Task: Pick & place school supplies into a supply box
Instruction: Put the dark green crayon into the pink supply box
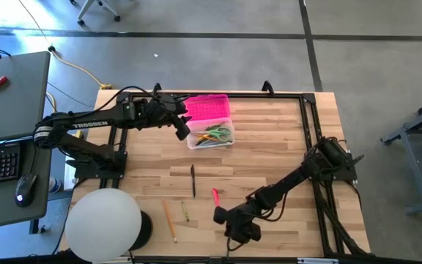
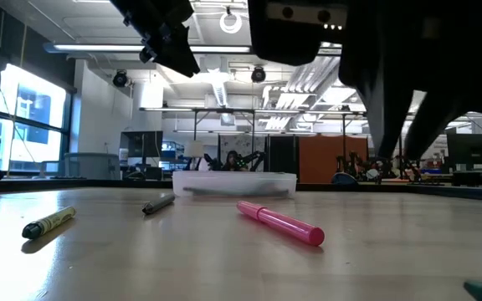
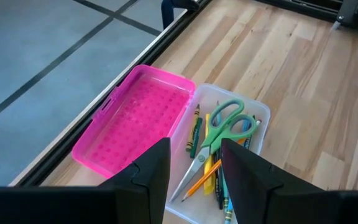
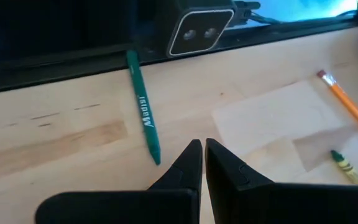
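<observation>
Our left gripper [image 1: 184, 126] hangs over the near-left edge of the supply box [image 1: 209, 122], its fingers [image 3: 151, 171] spread apart with nothing between them. Through its wrist camera we look down into the clear base, where green-handled scissors [image 3: 219, 132] lie on top of a few pencils and pens, a green crayon [image 3: 195, 129] along the side next to the open pink lid [image 3: 135, 118], which lies flat on the far side of the base.

Our right gripper [image 1: 229, 218] sits low over the front of the table [image 1: 269, 154], well apart from the box, its fingers [image 4: 191, 165] pressed almost together and empty. Just ahead of the tips we see a green pen [image 4: 143, 115] lying on the wood, and off to one side an orange pencil [image 4: 347, 106] and a short green crayon [image 4: 342, 163].

From above we also make out a black pen [image 1: 193, 180] and a pink marker [image 1: 215, 195] in the middle of the table, between the box and the right gripper, with a pencil [image 1: 169, 219] and a small crayon [image 1: 184, 212] further left
</observation>
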You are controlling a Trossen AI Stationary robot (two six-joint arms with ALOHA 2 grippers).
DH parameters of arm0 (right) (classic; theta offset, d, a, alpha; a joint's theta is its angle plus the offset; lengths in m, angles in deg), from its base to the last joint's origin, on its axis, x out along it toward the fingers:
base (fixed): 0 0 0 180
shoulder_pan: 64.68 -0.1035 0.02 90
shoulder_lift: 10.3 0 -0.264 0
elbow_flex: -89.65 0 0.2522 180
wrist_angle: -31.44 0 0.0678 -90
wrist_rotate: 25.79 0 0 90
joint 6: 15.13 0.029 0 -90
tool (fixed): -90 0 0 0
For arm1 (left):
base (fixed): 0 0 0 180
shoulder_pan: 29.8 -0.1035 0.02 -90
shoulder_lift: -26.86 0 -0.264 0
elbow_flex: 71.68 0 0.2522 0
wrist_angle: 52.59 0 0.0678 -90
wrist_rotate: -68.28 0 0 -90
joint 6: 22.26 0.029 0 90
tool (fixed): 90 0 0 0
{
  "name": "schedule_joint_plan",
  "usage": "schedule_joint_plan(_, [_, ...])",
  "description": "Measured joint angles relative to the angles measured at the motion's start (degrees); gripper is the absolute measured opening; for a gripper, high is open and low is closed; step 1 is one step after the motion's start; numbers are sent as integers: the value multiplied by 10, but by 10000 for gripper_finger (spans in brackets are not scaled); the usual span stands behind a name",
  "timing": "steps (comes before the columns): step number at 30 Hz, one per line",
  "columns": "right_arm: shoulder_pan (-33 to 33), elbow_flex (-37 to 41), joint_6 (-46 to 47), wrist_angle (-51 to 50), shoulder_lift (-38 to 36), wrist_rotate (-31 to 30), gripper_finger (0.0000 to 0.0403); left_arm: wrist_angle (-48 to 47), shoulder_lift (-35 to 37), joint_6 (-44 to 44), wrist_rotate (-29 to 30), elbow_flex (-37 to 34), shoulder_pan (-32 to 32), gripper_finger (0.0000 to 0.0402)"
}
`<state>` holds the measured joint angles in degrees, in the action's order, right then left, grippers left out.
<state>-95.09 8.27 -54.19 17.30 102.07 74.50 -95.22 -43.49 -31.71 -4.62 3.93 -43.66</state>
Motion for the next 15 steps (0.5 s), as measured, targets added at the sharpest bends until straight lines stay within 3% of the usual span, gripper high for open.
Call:
schedule_joint_plan(9, [16,0,-6,-6,0,66,0,0,0,0,-9,0,0,175])
schedule_joint_plan(15, [18,0,14,16,4,72,8,2,0,0,-9,0,0,175])
